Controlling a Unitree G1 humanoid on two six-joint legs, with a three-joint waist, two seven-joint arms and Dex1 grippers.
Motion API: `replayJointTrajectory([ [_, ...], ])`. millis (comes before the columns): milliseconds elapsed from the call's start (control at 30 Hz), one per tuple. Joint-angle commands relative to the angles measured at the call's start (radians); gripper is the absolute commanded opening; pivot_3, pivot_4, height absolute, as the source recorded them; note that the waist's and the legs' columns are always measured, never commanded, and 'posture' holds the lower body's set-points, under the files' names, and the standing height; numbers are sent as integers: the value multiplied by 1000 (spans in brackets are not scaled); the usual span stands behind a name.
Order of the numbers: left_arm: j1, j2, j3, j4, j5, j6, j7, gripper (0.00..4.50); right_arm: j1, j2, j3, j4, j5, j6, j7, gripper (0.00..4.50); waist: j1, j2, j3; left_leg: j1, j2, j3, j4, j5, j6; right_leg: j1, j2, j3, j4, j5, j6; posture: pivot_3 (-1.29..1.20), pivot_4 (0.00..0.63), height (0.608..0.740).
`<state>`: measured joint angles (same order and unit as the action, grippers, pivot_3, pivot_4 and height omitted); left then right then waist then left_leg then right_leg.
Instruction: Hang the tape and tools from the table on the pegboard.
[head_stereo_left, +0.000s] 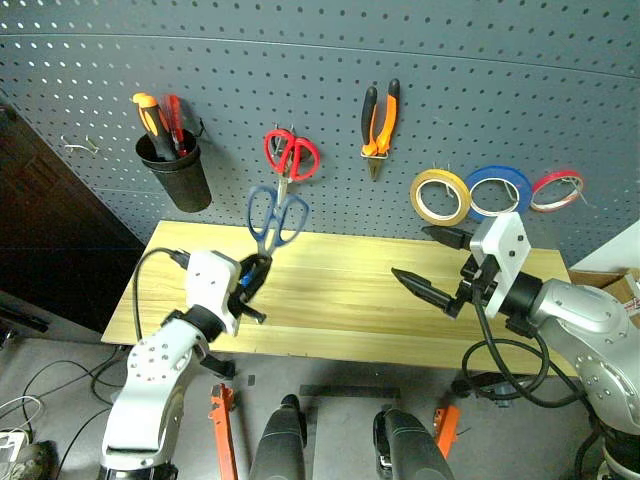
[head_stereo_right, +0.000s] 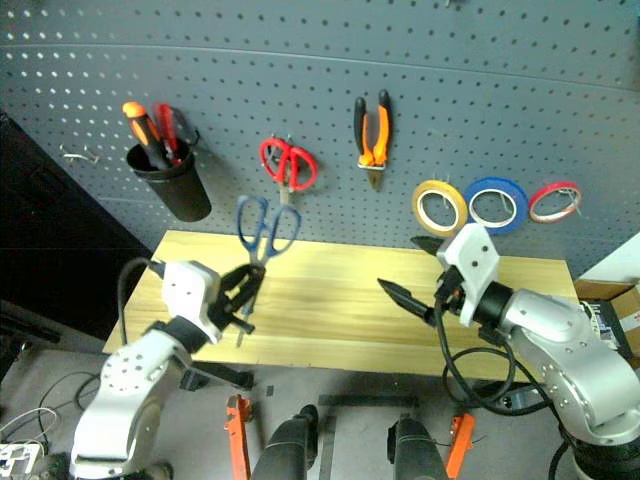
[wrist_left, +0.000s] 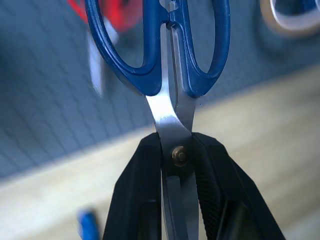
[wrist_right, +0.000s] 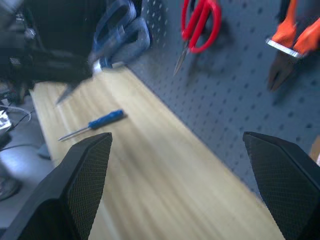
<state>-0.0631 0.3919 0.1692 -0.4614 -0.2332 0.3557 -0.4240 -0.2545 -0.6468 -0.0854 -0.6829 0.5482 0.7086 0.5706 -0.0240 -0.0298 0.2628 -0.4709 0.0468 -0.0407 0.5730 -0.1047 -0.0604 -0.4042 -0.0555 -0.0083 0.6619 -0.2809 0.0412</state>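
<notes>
My left gripper (head_stereo_left: 252, 283) is clamped on the blue scissors (head_stereo_left: 275, 217) at the pivot — handles up; right gripper (head_stereo_left: 432, 264) gapes, holding nothing.

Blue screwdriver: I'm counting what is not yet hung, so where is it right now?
In the right wrist view the blue screwdriver lies flat on the table, short of the pegboard, below the blue-handled scissors in the left gripper.

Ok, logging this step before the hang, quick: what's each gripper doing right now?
Left gripper: shut on the blue-handled metal scissors, gripped near the pivot, handles up.
Right gripper: open, holding nothing.
</notes>
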Motion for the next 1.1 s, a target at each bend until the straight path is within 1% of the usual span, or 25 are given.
replayJointTrajectory([
  [33,-104,11,6,44,-2,-49,1,614,-18,-11,-5,14,-13,-29,13,4500,3,0,0,0,0,0,0,0,0,0,0,0,0,0,0,-66,238,740],
  [67,-138,12,-4,72,-2,-53,-7,614,-24,-8,-1,18,-14,-31,13,4500,3,0,0,0,0,0,0,0,0,0,1,0,0,0,1,-67,239,740],
  [133,-186,18,-24,114,10,-79,-23,614,-36,-4,2,24,-16,-32,12,4500,-2,0,0,0,0,0,0,0,0,0,1,0,1,4,7,-73,240,740],
  [300,-271,23,-70,213,23,-137,-70,614,-47,-2,5,24,-16,-27,5,4500,-7,0,0,0,0,1,0,0,0,0,1,1,1,5,8,-86,244,740],
  [367,-281,22,-80,249,27,-151,-79,614,-49,-2,5,21,-13,-22,2,4500,-9,0,0,0,0,1,0,0,0,0,2,1,2,5,8,-91,246,740],
  [500,-299,9,-55,308,25,-175,-47,614,-53,-4,6,20,-13,-21,-2,4500,-10,0,0,0,0,1,0,0,0,0,2,1,2,5,8,-96,248,740],
  [633,-305,10,-42,318,16,-197,-35,602,-53,-5,4,19,-14,-20,-4,4500,-9,0,0,0,0,1,1,0,0,0,2,1,2,5,9,-95,249,740],
  [833,-311,0,-75,346,41,-199,-30,596,-67,1,17,26,-20,-24,-6,4500,-9,0,0,0,0,1,1,0,0,0,2,1,3,5,9,-87,247,740],
  [967,-348,-22,-81,419,55,-195,-4,596,-90,11,27,33,-22,-29,-11,4500,-8,0,0,0,0,1,2,0,1,0,2,2,3,6,10,-92,249,740],
  [1100,-408,-48,-67,515,56,-206,24,596,-127,44,29,27,-9,-33,-23,4500,-8,0,0,0,0,1,3,1,1,1,2,2,3,6,10,-101,252,740],
])
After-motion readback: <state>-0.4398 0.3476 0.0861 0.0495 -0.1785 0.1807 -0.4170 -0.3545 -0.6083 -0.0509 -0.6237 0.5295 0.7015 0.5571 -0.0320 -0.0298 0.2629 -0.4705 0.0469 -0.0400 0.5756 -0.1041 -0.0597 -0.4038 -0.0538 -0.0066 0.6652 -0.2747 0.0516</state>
